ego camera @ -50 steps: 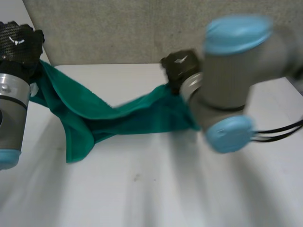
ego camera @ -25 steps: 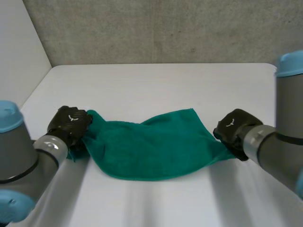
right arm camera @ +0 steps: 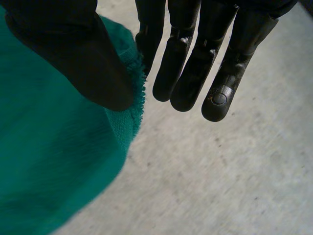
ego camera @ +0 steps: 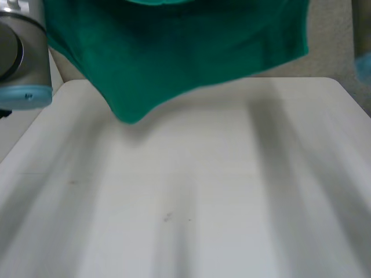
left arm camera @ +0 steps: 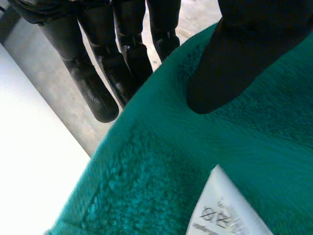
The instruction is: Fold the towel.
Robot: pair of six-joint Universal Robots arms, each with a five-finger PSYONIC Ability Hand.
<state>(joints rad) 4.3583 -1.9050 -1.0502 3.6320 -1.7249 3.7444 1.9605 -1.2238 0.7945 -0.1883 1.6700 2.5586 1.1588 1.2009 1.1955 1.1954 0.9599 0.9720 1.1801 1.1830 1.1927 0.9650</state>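
1. The green terry-cloth towel [ego camera: 191, 52] hangs in the air across the top of the head view, from upper left to upper right. Its lowest tip droops at centre-left. As far as this view shows, no part of it touches the white bench [ego camera: 232, 191] below.
2. The left robot hand [left arm camera: 234, 58] pinches the towel near an upper edge. Its thumb presses on the near face of the cloth and most of its straight fingers [left arm camera: 98, 83] run behind the edge. A white sewn-in care label [left arm camera: 230, 210] lies on the cloth just past the thumb tip.
3. The right robot hand [right arm camera: 73, 58] pinches the opposite end. Its thumb clamps a frayed bit of hem against the finger nearest it, and its other fingers [right arm camera: 220, 88] stand straight and free beside the cloth.
4. The grey left arm with its light-blue cap [ego camera: 23, 58] stands at the upper left of the head view, level with the raised cloth.
5. Done, as I judge it: the towel is off the bench, gripped at two ends and spread fairly wide between the robot hands, which is a fair starting hold for a fold.
6. Left to do, as I judge it: nearly everything. No clean fold line shows in the hanging cloth. It would have to be lowered onto the bench, one half brought over the other with the edges matched, and then released flat.
7. The task looks to be at an early stage, with the grasp and lift in place and no folding yet.
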